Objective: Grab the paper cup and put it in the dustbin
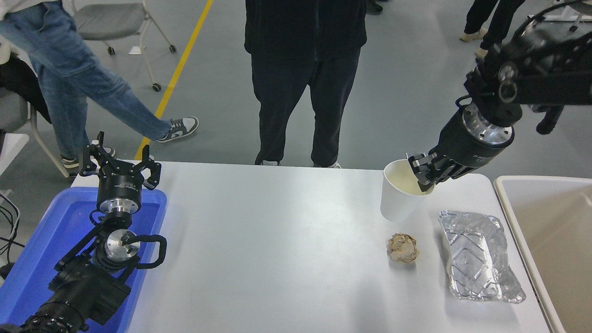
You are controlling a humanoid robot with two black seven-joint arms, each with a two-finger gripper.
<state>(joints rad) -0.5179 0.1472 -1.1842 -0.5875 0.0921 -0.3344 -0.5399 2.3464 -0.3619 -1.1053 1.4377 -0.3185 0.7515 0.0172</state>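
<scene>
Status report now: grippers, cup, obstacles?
Right gripper shut on paper cup, lifted. Left gripper open, parked over blue tray. Dustbin to the right, path unobstructed.

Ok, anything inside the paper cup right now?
The paper cup shows only its cream inside, plus one finger of the right gripper hooked over the rim. That finger hides part of the inside; the bottom is out of sight.
</scene>
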